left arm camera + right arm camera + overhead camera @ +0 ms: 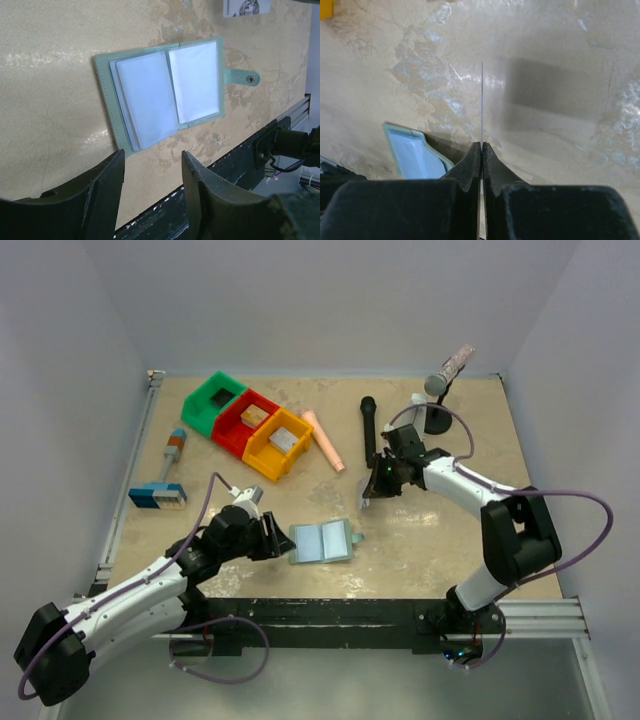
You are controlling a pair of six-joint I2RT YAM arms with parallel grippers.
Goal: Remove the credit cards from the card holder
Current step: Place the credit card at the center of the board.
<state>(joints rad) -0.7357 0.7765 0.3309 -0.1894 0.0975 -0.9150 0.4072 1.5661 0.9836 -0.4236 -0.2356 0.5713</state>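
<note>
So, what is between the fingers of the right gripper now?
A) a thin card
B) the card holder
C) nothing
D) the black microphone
A: the right wrist view shows the right gripper shut on a thin card seen edge-on, while the card holder lies open, apart from it.

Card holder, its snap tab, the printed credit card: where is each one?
card holder [150, 95]: left wrist view, clear inner pocket.
snap tab [242, 77]: left wrist view, strap beside the stud.
credit card [246, 7]: left wrist view, printed face.

The tan desk [440, 545] carries an open card holder [320, 540] just ahead of the left pincer [283, 540], three bins [243, 420] beyond.
</note>
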